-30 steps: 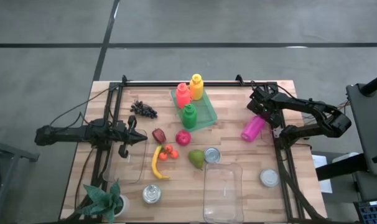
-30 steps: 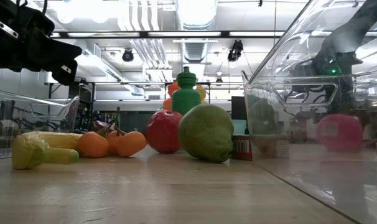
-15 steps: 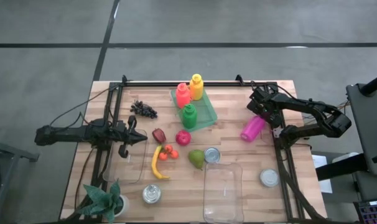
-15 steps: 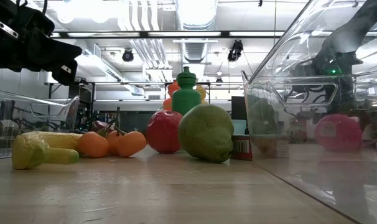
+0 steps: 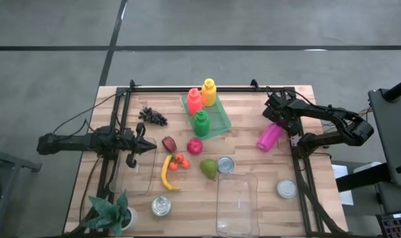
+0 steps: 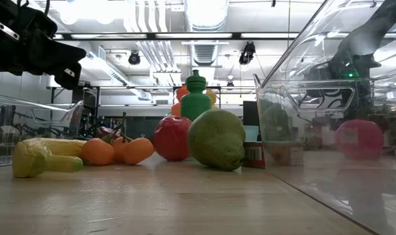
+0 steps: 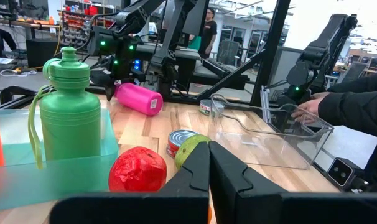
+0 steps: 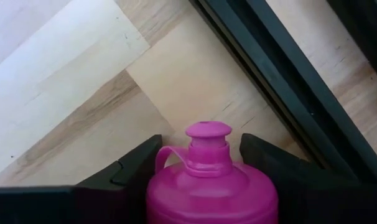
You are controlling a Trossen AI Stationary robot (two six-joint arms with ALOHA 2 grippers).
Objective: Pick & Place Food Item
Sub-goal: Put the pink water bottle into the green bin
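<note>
Right wrist view alone shows right gripper (image 8: 200, 163) fingers straddling pink bottle (image 8: 211, 183), contact unclear; left gripper (image 7: 208, 163) closed, empty.

Two dark jointed arms, black wedge-shaped pincer fingers (image 8: 129, 165), trailing cables.

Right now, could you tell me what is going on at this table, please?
The right gripper has its fingers around the top of a pink bottle lying near the table's right edge. The left gripper waits shut over a clear tub on the left. The pear and other fruit sit untouched in the middle.
</note>
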